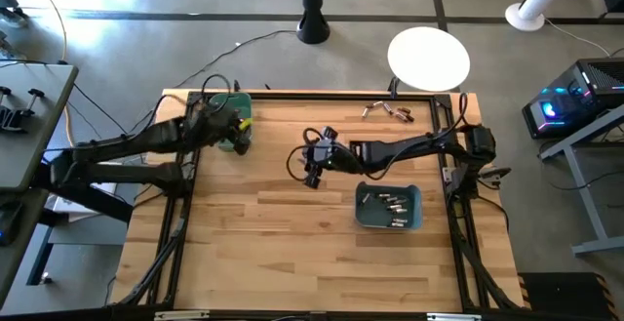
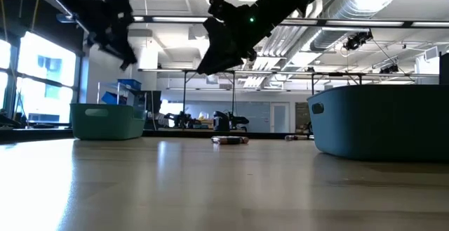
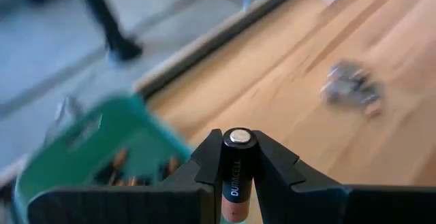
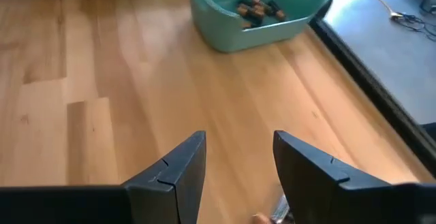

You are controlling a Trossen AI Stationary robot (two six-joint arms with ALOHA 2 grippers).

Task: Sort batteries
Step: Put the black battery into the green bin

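One battery [image 3: 234, 176] clamped in left claw [image 3: 234, 157], right claw [image 4: 238, 166] open, empty.

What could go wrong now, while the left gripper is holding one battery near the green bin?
1. The left gripper grips the battery only at its sides, upright. It might slip or tip before release.
2. The green bin sits at the table's far edge, so a badly aimed drop could perhaps bounce out.
3. The right gripper is open and empty above bare wood, with the loose batteries and the teal bin apart from it.
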